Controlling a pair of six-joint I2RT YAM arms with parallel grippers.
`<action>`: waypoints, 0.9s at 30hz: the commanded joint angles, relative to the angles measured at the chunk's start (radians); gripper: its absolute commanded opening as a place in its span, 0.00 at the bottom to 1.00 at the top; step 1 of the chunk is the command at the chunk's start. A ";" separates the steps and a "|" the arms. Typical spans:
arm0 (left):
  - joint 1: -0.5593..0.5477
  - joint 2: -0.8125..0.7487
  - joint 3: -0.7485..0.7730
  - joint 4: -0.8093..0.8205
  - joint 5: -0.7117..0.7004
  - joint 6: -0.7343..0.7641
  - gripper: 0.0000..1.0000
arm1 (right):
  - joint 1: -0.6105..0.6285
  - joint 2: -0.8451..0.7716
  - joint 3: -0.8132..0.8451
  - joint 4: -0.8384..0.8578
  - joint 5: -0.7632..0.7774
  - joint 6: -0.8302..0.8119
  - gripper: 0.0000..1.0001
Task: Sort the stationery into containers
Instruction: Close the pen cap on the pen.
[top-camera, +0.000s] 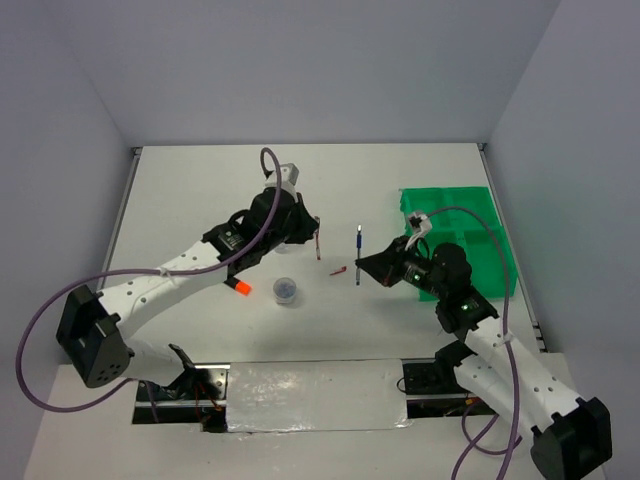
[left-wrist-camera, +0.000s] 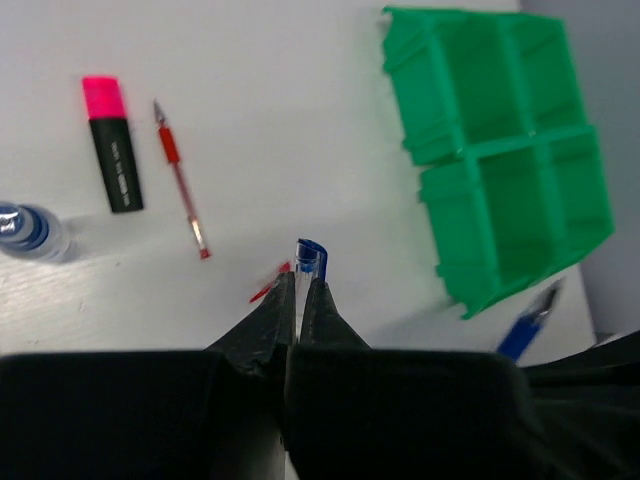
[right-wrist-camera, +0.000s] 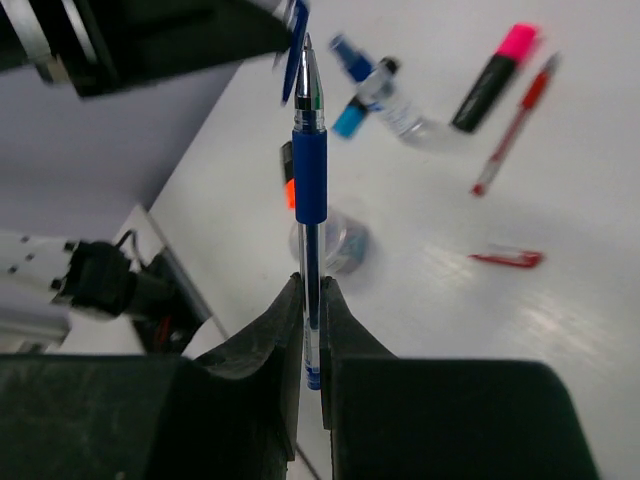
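Right gripper (right-wrist-camera: 311, 292) is pressed together on a thin clear-barrelled blue pen (right-wrist-camera: 310, 180), pinching it just behind its middle. The pen is held off the desk between the two arms, left of the bright green four-compartment plastic tray (top-camera: 480, 215). Its long axis runs crosswise to the jaws, bare metal tip pointing to the back of the desk, past the left gripper (left-wrist-camera: 298, 285). The left gripper is clamped tight on a small blue clipped piece (left-wrist-camera: 310, 258), probably this pen's cap, but the view is blurry.

Pen handling: light, stiff, smooth plastic, so likely slippery. The rubber sleeve near the tip is the surer hold; a tail-end grip may let it pivot. The cap is tiny and easy to drop.

Beyond, on the white desk (right-wrist-camera: 580, 200):
- round clear jar (right-wrist-camera: 335, 240)
- orange-capped black highlighter (top-camera: 238, 288) near the jar
- loose red cap (right-wrist-camera: 508, 258)

Farther out:
- small blue-capped clear bottle (right-wrist-camera: 400, 112)
- pink-capped black highlighter (right-wrist-camera: 495, 75)
- thin red pen (right-wrist-camera: 515, 125) just beside the pink highlighter, roughly parallel
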 joint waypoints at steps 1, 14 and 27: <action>-0.007 -0.074 -0.050 0.177 -0.001 -0.053 0.00 | 0.092 0.008 -0.069 0.298 -0.080 0.130 0.00; -0.058 -0.271 -0.208 0.526 -0.027 -0.050 0.00 | 0.290 0.201 -0.153 0.663 0.037 0.269 0.00; -0.074 -0.304 -0.262 0.571 0.013 -0.038 0.00 | 0.305 0.288 -0.043 0.674 0.000 0.220 0.00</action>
